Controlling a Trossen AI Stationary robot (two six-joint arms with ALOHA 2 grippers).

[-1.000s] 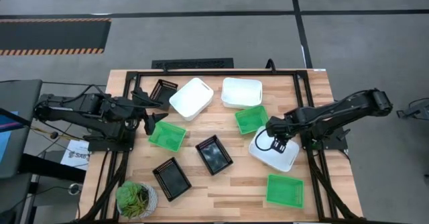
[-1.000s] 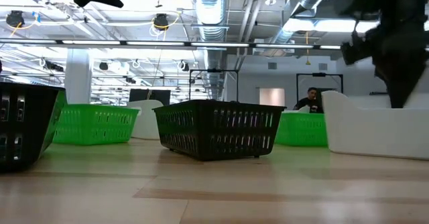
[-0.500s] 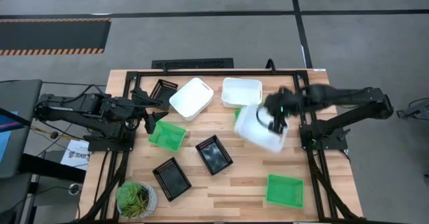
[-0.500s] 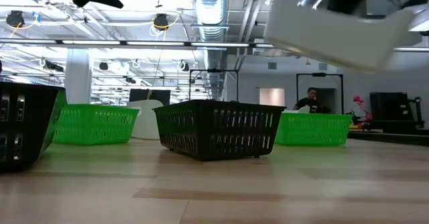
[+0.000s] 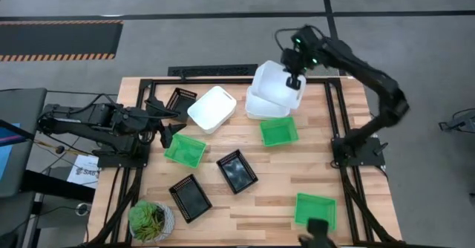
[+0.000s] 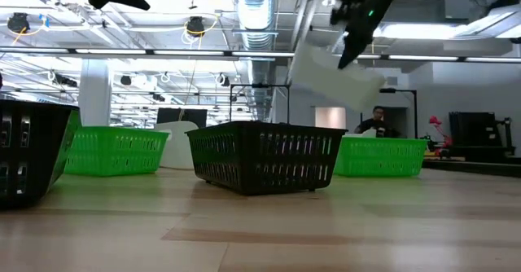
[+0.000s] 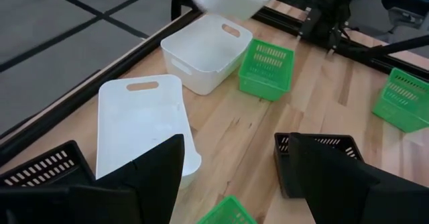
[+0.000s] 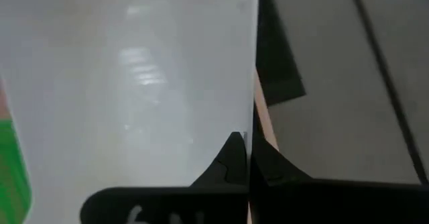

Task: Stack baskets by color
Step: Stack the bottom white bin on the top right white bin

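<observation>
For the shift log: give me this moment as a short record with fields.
right tool: shut on the rim of a white basket, held in the air over the far white basket
left tool: open, waiting near a green basket
third white basket: on the table, unstacked
green baskets: three, apart
black baskets: three, apart

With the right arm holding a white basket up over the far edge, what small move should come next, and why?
Probably line it up, then lower it. The right gripper is shut on a white rectangular plastic basket, held in the air above the second white plastic basket on the wooden table. It is still tilted and not lined up, so straightening it over the other and easing it down should nest the two.
</observation>
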